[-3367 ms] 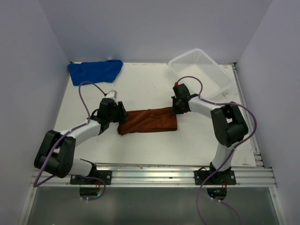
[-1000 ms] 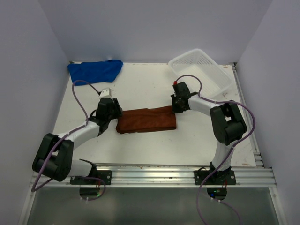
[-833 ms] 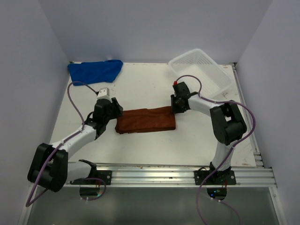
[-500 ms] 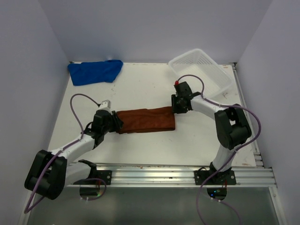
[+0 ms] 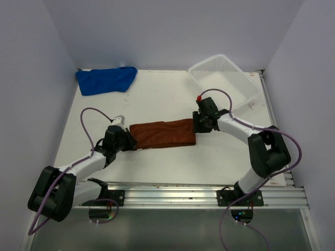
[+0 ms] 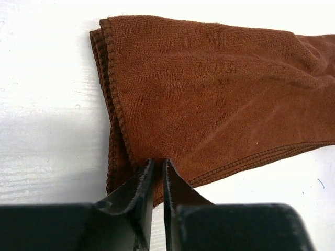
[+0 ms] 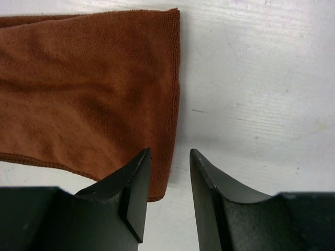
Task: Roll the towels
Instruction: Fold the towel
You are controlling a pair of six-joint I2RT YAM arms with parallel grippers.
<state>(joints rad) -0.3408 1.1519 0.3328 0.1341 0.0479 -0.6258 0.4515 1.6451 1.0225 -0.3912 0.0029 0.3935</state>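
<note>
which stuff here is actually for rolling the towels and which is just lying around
For the job:
- brown towel, folded into a strip mid-table between the two arms
- blue towel, bunched in the far left corner

Just lying about:
- white basket, far right corner, nothing visible in it

rust-brown towel (image 5: 163, 134); royal-blue towel (image 5: 106, 80); white mesh basket (image 5: 236, 69)

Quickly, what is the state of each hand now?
Left hand: closed on the edge of the rust-brown towel.
Right hand: open, holding nothing.
</note>
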